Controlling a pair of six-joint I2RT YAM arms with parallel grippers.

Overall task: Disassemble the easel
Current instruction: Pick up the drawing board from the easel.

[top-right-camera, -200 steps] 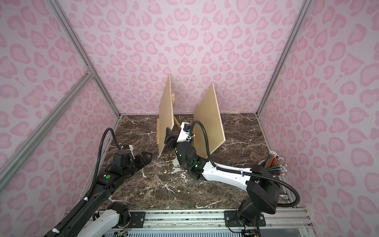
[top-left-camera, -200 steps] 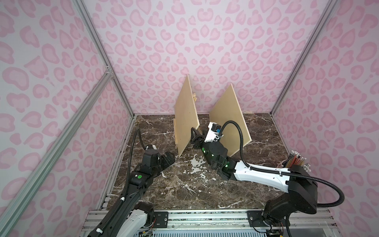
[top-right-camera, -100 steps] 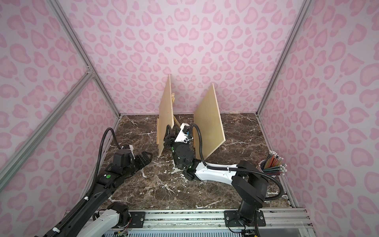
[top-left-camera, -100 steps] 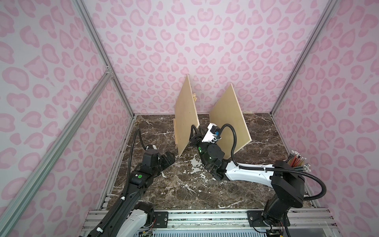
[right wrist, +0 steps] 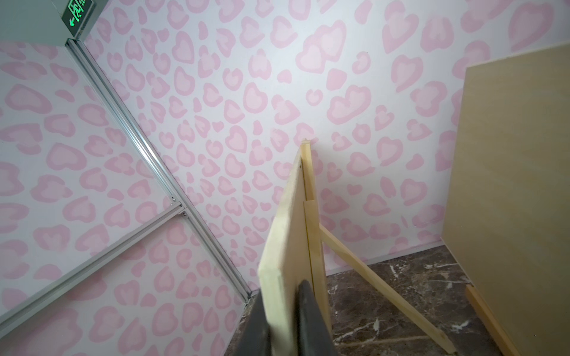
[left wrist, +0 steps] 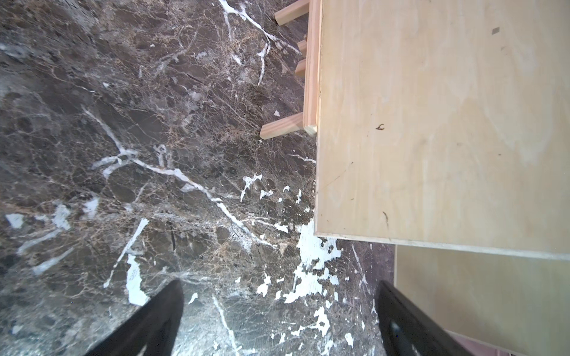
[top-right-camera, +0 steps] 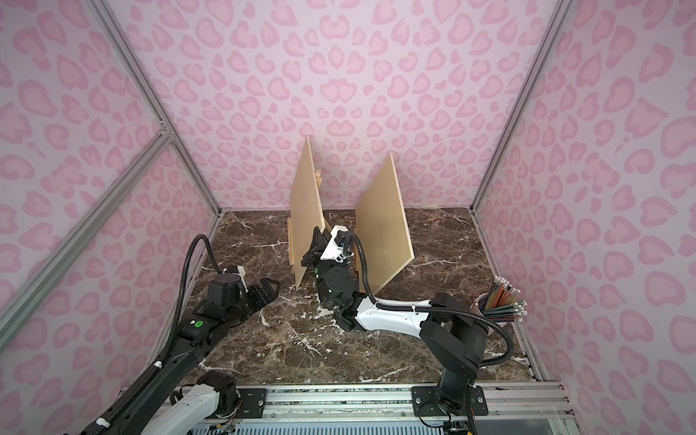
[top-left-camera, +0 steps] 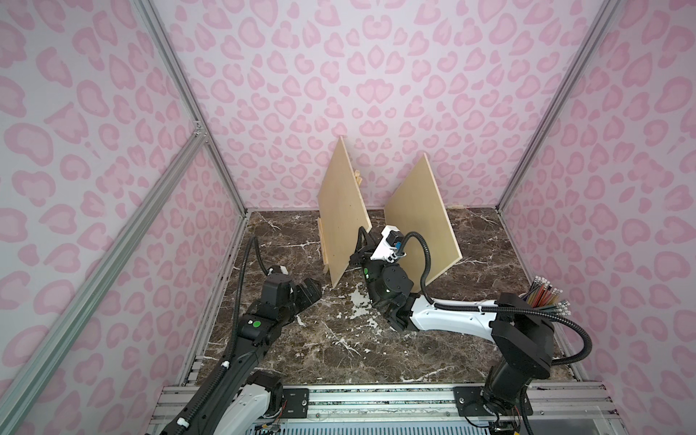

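Right wrist view showed the easel (right wrist: pixel 311 234) standing upright just beyond the right claw (right wrist: pixel 281 291). Its thin wooden board (right wrist: pixel 285 246) rested against the frame, and its slanted back leg (right wrist: pixel 379 284) was propped on the marble table (right wrist: pixel 431 277) past the claw's tips. The right claw was pinched narrow on the board's near upright edge, with one dark finger (right wrist: pixel 308 314) on each face. In both top views that grip sat up off the table, on the edge nearest the robot. As I judged it, the step in hand was freeing the board from the easel. Doing it well meant lifting straight up along the frame until the bottom edge cleared the ledge (left wrist: pixel 311 77), then drawing it away without twisting, since a pinch on one edge of a wide panel would likely let it swing. The left claw (top-left-camera: pixel 310 290) hung wide and empty over the table, with the board's lower corner just ahead of its fingers (left wrist: pixel 154 320). It looked well placed to steady that corner or the frame if the easel tipped. A second board (top-left-camera: pixel 422 222) leaned just on the far side of the right claw's wrist, so the pull should stay clear of it. A cup of pencils (top-left-camera: pixel 544 297) stood well apart from both claws.
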